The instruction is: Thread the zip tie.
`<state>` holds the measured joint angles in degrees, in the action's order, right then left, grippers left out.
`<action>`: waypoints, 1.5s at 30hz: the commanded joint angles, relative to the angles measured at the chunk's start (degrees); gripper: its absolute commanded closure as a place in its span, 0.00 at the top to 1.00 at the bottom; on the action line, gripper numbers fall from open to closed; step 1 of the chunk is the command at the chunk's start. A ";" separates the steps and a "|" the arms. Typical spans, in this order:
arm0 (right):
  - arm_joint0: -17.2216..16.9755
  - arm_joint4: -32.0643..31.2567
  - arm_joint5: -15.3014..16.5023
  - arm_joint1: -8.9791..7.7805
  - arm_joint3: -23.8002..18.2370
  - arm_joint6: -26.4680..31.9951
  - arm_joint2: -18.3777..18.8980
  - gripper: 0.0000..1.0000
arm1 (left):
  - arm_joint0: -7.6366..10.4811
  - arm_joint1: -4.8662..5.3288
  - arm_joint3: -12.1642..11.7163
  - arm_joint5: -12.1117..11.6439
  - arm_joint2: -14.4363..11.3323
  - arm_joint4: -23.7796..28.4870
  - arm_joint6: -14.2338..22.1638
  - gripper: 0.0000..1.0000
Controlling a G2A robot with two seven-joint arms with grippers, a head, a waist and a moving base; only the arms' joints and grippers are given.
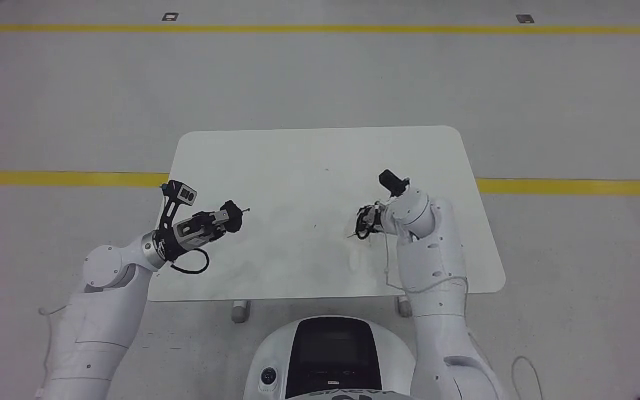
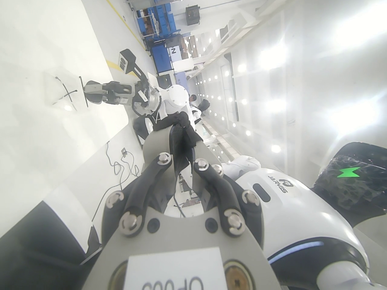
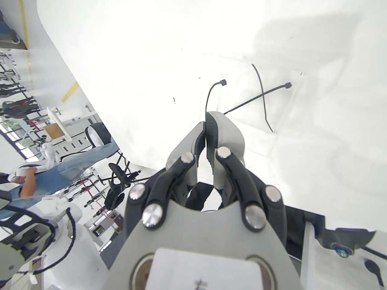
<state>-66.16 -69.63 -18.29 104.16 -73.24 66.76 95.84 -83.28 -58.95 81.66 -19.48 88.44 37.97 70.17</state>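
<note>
My right gripper [image 3: 206, 116] is shut on a black zip tie [image 3: 209, 95]. The strap curves up from the fingertips to its square head. From the top I see this gripper [image 1: 360, 222] just above the white table [image 1: 320, 160], right of centre. The left wrist view shows the same gripper [image 2: 86, 91] far off, with the tie [image 2: 83, 91] standing crosswise in it. My left gripper [image 2: 181, 128] is shut and hangs over the table's left part [image 1: 236, 213]. A thin black strip [image 1: 244, 210], seemingly a zip tie, pokes out past its tips toward the right arm.
Two more black zip ties [image 3: 262, 93] lie crossed on a clear flat tray [image 3: 287, 116] just beyond my right gripper. The table's rounded edge and the floor with a yellow line [image 1: 90, 178] lie to the left.
</note>
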 commanded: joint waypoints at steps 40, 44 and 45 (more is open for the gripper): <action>-25.17 25.13 27.70 -6.59 -28.20 -45.94 -22.81 0.00 | 0.18 -1.86 1.04 0.00 -7.47 1.48 -12.67 0.00; -25.17 25.13 27.70 -6.59 -28.20 -45.94 -22.81 0.00 | 0.18 -1.86 1.04 0.00 -7.47 1.48 -12.67 0.00; -25.17 25.13 27.70 -6.59 -28.20 -45.94 -22.81 0.00 | 0.18 -1.86 1.04 0.00 -7.47 1.48 -12.67 0.00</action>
<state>-91.33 -44.50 9.40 97.57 -101.44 20.84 73.03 -83.10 -60.81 82.71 -19.48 80.97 39.47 57.49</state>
